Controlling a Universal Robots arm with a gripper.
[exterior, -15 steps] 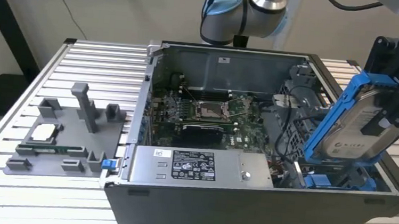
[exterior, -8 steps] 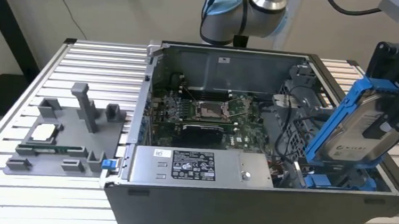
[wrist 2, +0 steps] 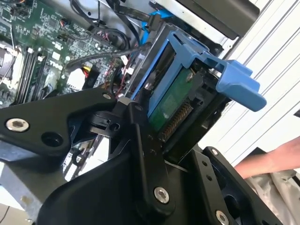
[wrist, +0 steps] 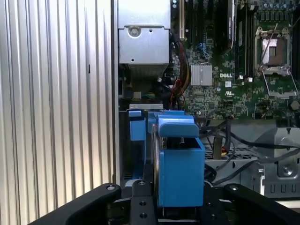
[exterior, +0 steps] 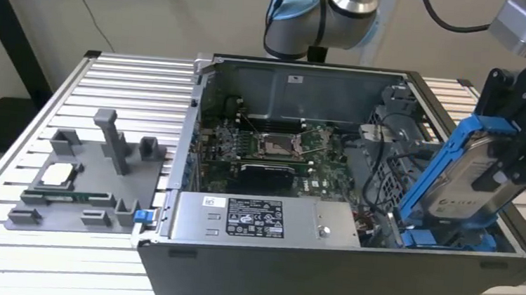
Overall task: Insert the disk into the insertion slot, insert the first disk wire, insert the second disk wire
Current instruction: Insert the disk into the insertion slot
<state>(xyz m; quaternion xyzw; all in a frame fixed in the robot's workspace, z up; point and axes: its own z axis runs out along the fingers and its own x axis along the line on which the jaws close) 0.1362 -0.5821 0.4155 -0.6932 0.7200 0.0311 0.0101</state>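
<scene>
Gripper (exterior: pixel 518 150): black, closed on the disk (exterior: pixel 465 179), with fingers (wrist 2: pixel 140 140) on either side of it in the second wrist view.

Disk: silver-grey body in a bright blue carrier frame. It has a white label on the face shown in the exterior view; I cannot make out the print. Its green circuit-board underside shows in the second wrist view. It is held on edge and tilted, with the upper end leaning toward the exterior view's right. The lower end is down inside the computer case (exterior: pixel 328 272), at the near corner on the exterior view's right, just beside the grey perforated drive cage (exterior: pixel 387 185). Whether it has entered the insertion slot I cannot tell.

Case: open-sided, lying on a slatted metal table (exterior: pixel 10 254). It holds a green motherboard (exterior: pixel 244 146), dark cables and a power supply (exterior: pixel 332 227) with one white and one black label.

Grey fixture tray (exterior: pixel 98 208) on the exterior view's left: carries a processor chip (exterior: pixel 59 174) and a memory stick (exterior: pixel 67 195).
</scene>
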